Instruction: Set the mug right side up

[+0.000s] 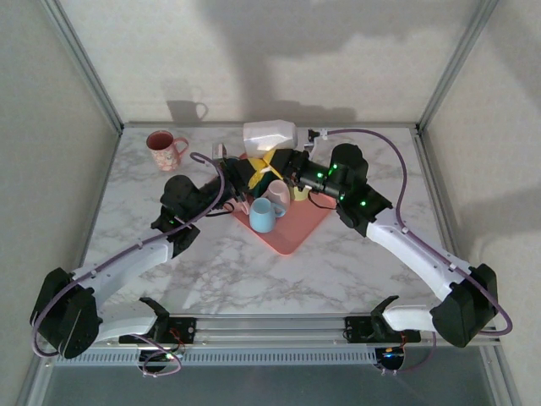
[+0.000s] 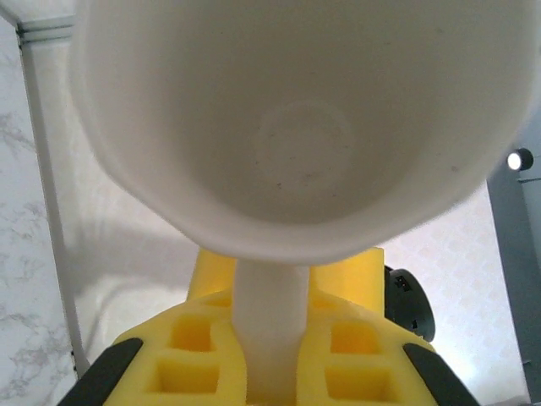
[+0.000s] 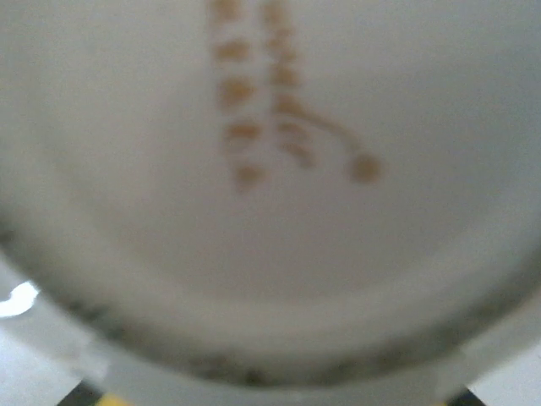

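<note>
1. Held aloft on its side over the far end of the pink tray [image 1: 292, 237]: white mug [image 1: 270, 134], mouth turned toward the left arm, base toward the right.
2. Left claw [image 2: 270, 368] closed tight on the mug's handle [image 2: 269, 317], yellow pads [image 2: 203, 372] pressed to either side, as caught from the left wrist.
3. Right claw [image 1: 286, 155] up close to the mug's base. Impossible to tell from the blurred right wrist view whether gripping or merely near.
4. To finish the step well: roll the left wrist to bring the mouth upward, and slowly, given the likely risk of a thin handle pivoting between soft pads.
5. Keep the right claw out of the turning body's path, or use it only as a light steady against the base.
6. Lower onto a bare patch well apart from the blue mug [image 1: 261, 216] on the tray. Let go only with the base flat down.
7. Pose: left arm stretched high above the tabletop [image 1: 254, 279] from the near-left corner, forearm angled in to centre. Right arm mirrored from the near right, wrist bent toward the mug.
</note>
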You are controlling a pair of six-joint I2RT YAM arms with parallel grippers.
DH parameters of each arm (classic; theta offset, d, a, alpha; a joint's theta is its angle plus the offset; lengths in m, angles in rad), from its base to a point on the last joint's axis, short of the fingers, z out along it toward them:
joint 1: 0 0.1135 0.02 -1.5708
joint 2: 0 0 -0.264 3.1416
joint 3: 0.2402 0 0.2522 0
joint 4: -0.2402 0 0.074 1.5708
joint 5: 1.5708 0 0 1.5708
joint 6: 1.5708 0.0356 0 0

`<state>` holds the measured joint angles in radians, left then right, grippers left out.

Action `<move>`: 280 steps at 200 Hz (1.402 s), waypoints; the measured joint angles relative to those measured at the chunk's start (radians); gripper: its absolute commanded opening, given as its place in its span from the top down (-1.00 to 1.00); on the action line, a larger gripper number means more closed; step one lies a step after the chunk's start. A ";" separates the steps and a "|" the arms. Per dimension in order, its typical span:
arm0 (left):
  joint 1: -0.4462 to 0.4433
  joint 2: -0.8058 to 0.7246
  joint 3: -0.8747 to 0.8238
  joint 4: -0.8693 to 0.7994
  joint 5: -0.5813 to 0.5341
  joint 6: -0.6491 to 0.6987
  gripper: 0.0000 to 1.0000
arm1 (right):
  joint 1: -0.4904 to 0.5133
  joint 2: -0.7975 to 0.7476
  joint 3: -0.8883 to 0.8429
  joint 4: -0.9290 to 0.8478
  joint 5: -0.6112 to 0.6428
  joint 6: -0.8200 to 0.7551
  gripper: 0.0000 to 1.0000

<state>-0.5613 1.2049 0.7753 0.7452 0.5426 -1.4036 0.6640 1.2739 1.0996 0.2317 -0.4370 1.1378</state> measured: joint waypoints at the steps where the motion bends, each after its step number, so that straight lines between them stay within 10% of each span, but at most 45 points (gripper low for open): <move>1: 0.000 0.000 0.000 -0.001 -0.001 0.002 1.00 | 0.000 -0.001 0.000 -0.001 0.000 0.000 0.30; 51: 0.000 -0.026 0.037 -0.138 -0.048 0.150 1.00 | 0.001 -0.009 0.001 -0.012 0.029 -0.026 -0.35; 280: 0.000 -0.024 0.295 -0.845 -0.267 0.797 1.00 | -0.025 -0.012 0.024 -0.364 0.139 -0.233 -0.42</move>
<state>-0.5613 1.1805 1.0706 -0.0998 0.2756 -0.6071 0.6388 1.2621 1.1236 -0.1326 -0.2981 0.9047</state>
